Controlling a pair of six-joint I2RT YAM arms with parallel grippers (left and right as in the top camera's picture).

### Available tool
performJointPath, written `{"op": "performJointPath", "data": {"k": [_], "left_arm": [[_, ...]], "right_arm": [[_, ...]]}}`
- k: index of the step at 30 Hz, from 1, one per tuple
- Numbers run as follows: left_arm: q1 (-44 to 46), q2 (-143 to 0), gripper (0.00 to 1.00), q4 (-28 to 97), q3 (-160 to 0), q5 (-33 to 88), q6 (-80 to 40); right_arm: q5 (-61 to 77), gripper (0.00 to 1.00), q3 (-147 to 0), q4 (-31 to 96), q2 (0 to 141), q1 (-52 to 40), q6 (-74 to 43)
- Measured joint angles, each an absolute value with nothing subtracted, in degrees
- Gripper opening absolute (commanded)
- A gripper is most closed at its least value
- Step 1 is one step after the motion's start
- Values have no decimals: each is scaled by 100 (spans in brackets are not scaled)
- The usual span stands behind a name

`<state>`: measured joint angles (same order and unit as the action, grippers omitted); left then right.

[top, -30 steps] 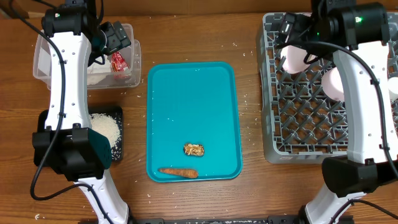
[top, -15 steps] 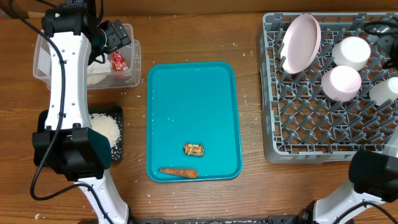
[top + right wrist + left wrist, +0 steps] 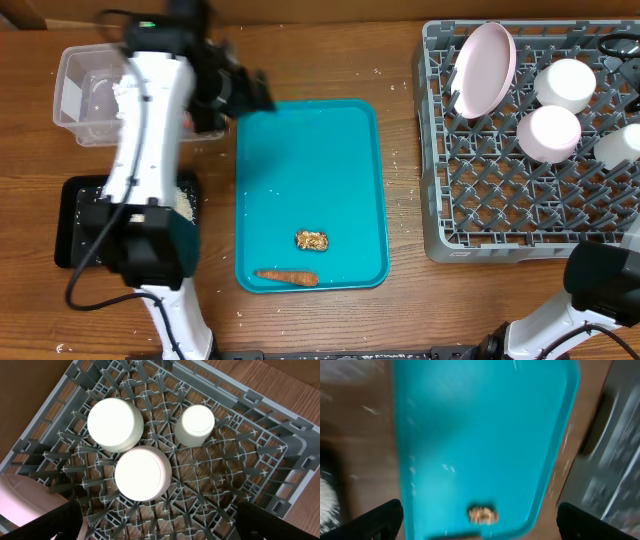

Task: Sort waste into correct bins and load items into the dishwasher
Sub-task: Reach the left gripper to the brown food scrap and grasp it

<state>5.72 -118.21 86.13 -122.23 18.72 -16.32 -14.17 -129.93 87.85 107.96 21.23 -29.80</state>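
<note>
A teal tray [image 3: 310,170] holds a crumpled golden scrap [image 3: 311,240] and a carrot [image 3: 287,277] near its front edge. My left gripper [image 3: 250,92] hovers over the tray's back left corner, open and empty. The left wrist view is blurred and shows the tray [image 3: 480,435] and the scrap [image 3: 482,514] between the spread fingers [image 3: 480,522]. My right gripper [image 3: 160,520] is open and empty above the grey dish rack [image 3: 240,460], looking down on three white cups [image 3: 142,473]. In the overhead view only a dark bit of it shows at the top right [image 3: 620,45].
The dish rack [image 3: 500,220] at the right holds a pink plate [image 3: 483,68] and white cups [image 3: 548,133]. A clear bin [image 3: 85,95] stands at the back left. A black bin [image 3: 75,225] with white rice is in front of it, partly hidden by the left arm.
My left arm swung right from over the clear bin to the tray's back left corner. My right arm pulled away from over the rack towards the top right.
</note>
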Motion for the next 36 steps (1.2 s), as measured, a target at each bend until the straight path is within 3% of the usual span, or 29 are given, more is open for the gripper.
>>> {"op": "performJointPath", "data": {"k": [6, 15, 26, 36], "left_arm": [[1697, -11821, 100, 8965, -11618, 1570, -1437], [2290, -11819, 100, 8973, -10337, 1341, -1435], [3052, -11824, 100, 7662, -8508, 1100, -1339], [3516, -11824, 100, 6917, -7808, 1068, -1927]], "right_arm": [[-1417, 100, -12993, 8785, 10796, 2123, -2985], [-1415, 100, -12993, 8788, 10796, 2123, -2998], [-1417, 100, -12993, 8788, 10796, 2126, -2998], [-1417, 100, -12993, 8783, 10796, 2123, -2995]]}}
